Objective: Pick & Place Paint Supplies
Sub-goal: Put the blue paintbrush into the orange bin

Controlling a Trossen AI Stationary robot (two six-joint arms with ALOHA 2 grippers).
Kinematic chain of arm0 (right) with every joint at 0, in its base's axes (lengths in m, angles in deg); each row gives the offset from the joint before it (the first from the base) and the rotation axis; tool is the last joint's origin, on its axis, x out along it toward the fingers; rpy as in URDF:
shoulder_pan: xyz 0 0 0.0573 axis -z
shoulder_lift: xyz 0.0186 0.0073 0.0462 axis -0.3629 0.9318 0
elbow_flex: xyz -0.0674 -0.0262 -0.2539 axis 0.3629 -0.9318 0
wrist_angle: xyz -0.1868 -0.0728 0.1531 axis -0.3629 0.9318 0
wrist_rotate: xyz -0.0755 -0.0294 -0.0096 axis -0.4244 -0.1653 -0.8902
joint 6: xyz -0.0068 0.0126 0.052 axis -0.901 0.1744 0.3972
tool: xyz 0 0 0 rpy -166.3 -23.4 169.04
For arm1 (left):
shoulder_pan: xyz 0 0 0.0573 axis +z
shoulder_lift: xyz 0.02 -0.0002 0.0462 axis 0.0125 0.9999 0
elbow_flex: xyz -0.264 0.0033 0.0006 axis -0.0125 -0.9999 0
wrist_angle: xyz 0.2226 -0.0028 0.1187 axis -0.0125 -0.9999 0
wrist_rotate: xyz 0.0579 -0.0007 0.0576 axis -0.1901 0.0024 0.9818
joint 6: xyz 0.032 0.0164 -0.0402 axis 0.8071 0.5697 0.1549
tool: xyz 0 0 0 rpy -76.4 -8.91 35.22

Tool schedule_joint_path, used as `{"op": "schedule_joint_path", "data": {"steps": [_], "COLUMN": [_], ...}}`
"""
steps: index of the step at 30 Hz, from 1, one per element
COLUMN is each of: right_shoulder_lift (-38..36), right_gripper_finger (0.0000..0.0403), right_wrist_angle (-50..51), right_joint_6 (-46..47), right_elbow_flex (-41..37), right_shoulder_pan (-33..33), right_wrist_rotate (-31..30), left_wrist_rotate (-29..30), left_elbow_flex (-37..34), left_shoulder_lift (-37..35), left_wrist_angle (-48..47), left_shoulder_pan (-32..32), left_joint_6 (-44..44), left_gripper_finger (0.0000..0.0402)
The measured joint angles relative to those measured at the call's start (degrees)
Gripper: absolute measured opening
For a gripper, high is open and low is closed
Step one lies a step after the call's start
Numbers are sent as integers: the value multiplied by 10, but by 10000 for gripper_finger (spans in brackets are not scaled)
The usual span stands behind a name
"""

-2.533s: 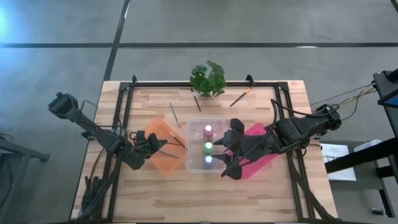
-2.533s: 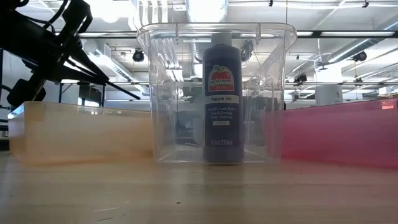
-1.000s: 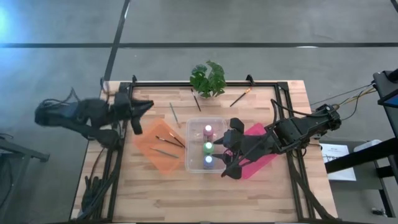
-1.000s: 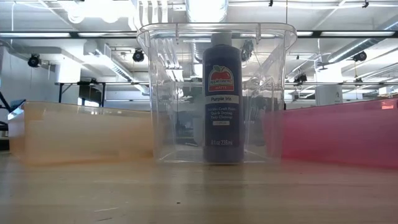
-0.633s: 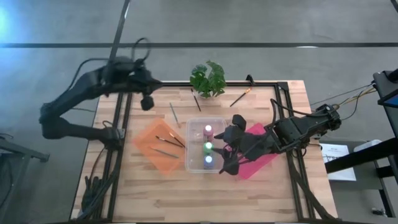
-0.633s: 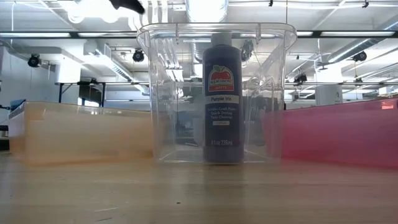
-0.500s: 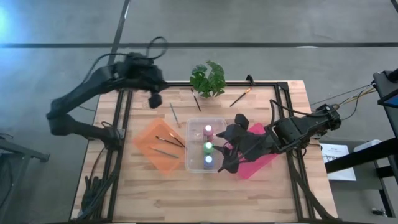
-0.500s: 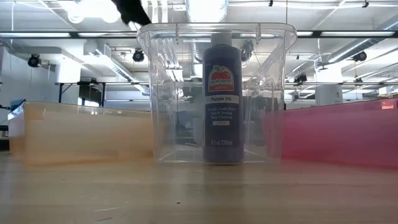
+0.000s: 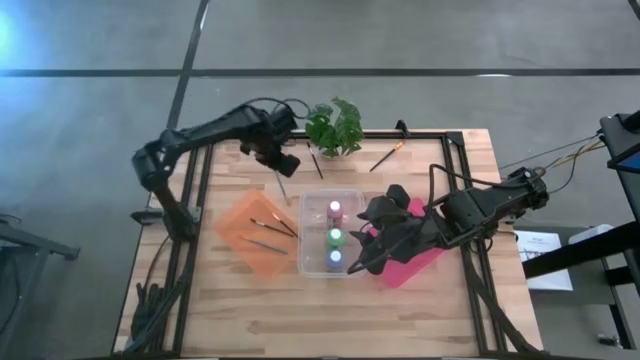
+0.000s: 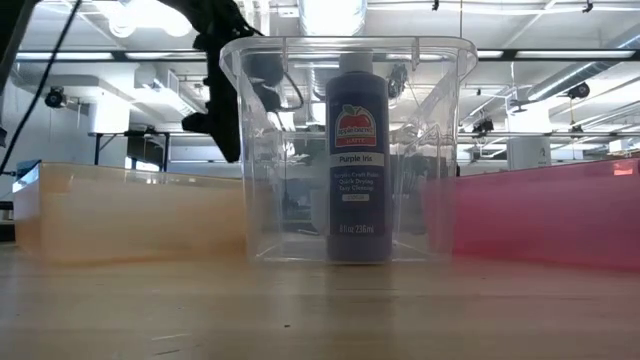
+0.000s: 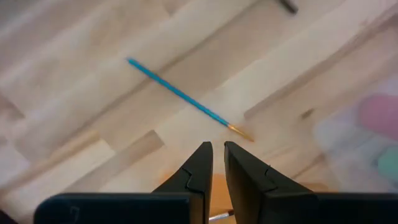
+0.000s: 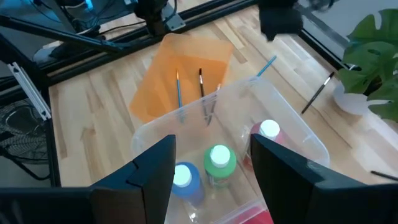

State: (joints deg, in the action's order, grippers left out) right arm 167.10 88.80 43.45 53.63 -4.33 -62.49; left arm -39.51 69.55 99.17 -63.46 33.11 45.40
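Bottle (image 10: 358,150) label reads "Purple Iris". Left gripper (image 11: 213,163), jaws nearly together and empty, now swung over blue paintbrush (image 11: 186,98); right gripper (image 12: 211,168) half open, unchanged.

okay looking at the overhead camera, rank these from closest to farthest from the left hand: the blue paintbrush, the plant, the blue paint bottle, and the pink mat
1. The blue paintbrush, lying on bare wood just below the left hand.
2. The plant, at the table's far edge, to the hand's right.
3. The blue paint bottle, at the near end of the clear bin.
4. The pink mat, under the right arm.
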Motion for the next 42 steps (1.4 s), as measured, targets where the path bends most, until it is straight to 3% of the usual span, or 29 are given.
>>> {"op": "schedule_joint_path", "data": {"steps": [8,22,42], "right_shoulder_lift": [0,0,0], "right_gripper_finger": [202,202,202], "right_wrist_angle": [0,-4,-5], "right_joint_6": [-4,6,-7], "right_elbow_flex": [-5,-29,-29], "right_shoulder_pan": [0,-4,-4], "right_wrist_rotate": [0,4,2], "left_wrist_rotate": [-2,8,6], "left_elbow_flex": [-23,-197,-222], "left_shoulder_lift": [30,1,2], "left_wrist_angle": [52,202,271], "left_shoulder_pan": [-39,-88,-91], "left_joint_6": [-74,-251,-249], "left_gripper_finger": [52,52,52]}}
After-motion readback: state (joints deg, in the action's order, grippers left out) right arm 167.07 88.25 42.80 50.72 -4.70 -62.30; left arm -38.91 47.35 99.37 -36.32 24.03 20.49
